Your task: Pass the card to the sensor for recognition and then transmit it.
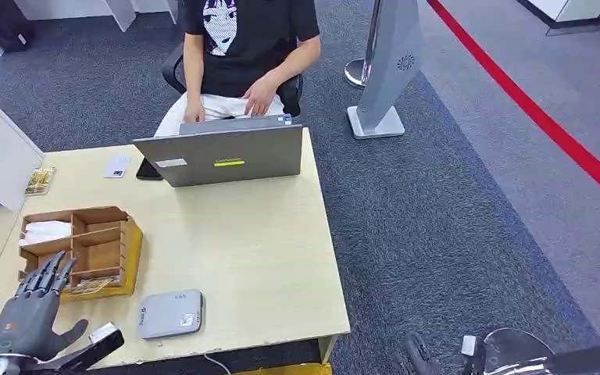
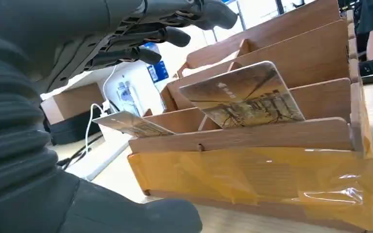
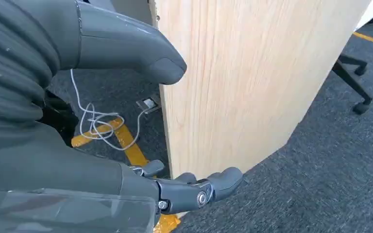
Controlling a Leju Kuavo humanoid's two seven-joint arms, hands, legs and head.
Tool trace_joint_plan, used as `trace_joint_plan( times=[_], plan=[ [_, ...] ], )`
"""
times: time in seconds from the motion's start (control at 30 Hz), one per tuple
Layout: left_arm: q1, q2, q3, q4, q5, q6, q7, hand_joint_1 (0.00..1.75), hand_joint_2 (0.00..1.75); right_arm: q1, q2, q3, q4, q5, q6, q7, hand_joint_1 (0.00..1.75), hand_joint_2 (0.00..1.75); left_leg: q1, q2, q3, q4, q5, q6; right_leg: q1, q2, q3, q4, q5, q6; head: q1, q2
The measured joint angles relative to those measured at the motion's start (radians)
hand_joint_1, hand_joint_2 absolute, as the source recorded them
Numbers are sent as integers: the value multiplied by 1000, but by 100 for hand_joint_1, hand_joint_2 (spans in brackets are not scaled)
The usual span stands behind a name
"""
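Grey carpet surrounds the desk (image 1: pixel 266 258). Leaning in the wooden organizer's (image 2: pixel 272 136) front slot, the card (image 2: pixel 245 94) looks light, stiff, slick — best pinched by its raised top edge. Left robot hand (image 1: pixel 31 312) hovers beside the organizer, spread, empty; right robot hand (image 3: pixel 126 121) hangs loosely open.

An open grey laptop (image 1: pixel 223 152) stands at the table's (image 1: pixel 258 258) far edge. A seated person (image 1: pixel 238 55) types behind it, black phone (image 1: pixel 148 169) alongside.

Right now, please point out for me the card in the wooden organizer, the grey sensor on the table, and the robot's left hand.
card (image 2: pixel 245 94): left wrist view, middle of its printed face.
sensor (image 1: pixel 170 313): head view, centre of its grey top.
left hand (image 1: pixel 30 311): head view, back of the open hand.
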Motion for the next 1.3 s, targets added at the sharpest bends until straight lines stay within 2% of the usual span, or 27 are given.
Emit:
trace_joint_plan(
  times=[0.23, 0.6, 0.8, 1.3],
  plan=[
    [-35, -42, -7, 3, -37, -7, -40, 0, 175, 0, 0, 5, 0, 0, -4, 0, 0, 175, 0, 0, 0, 0, 0, 0, 0, 0, 0, 0, 0, 0, 0, 0],
    [-72, -77, -28, 3, -53, -21, -42, 0, 175, 0, 0, 10, 0, 0, -7, -2, 0, 175, 0, 0, 0, 0, 0, 0, 0, 0, 0, 0, 0, 0, 0, 0],
    [-71, -75, -31, 3, -53, -21, -37, 0, 175, 0, 0, 10, 0, -2, -7, -8, 0, 175, 0, 0, 0, 0, 0, 0, 0, 0, 0, 0, 0, 0, 0, 0],
    [-34, -31, 12, 3, -39, -14, -19, 0, 175, 5, 0, 10, -2, -2, -9, -9, 0, 175, 0, 0, 0, 0, 0, 0, 0, 0, 0, 0, 0, 0, 0, 0]
  ],
)
